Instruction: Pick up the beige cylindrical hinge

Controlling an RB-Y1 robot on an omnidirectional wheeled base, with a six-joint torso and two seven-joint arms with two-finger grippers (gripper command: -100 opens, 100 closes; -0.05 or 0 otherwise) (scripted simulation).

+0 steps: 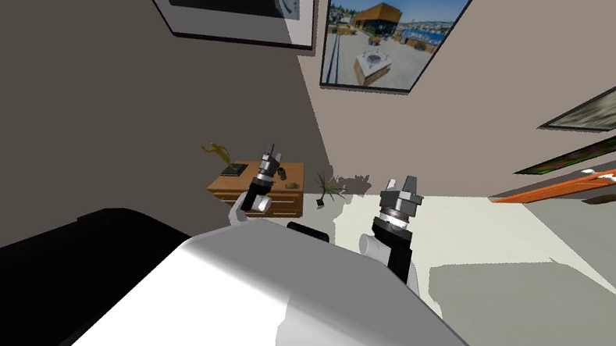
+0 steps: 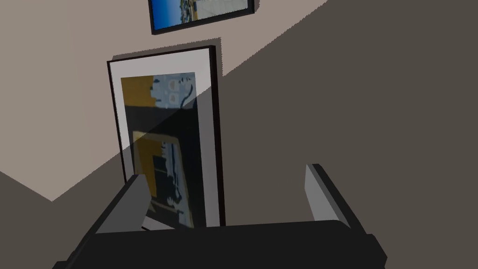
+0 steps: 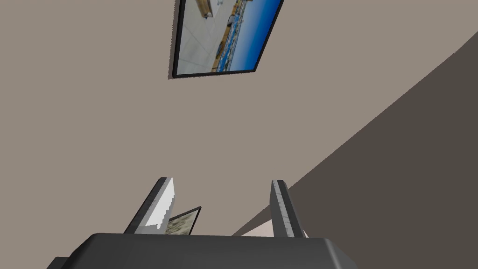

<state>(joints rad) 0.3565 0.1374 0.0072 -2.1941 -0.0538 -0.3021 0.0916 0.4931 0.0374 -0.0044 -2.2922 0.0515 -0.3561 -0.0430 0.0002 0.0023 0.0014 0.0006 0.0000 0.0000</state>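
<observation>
Brown wood marks the low cabinet (image 1: 271,196) in the wall corner, well apart from me. What is likely the hinge (image 1: 282,174) stands on its top as a small dull stub, too small to be sure of. Both arms are held up before the chest and point at the wall — a travelling posture, I judge, rather than a reach. The left gripper (image 1: 270,152) and right gripper (image 1: 402,182) hold their fingers spread wide with nothing between them — ready, though the approach is not yet made.
</observation>
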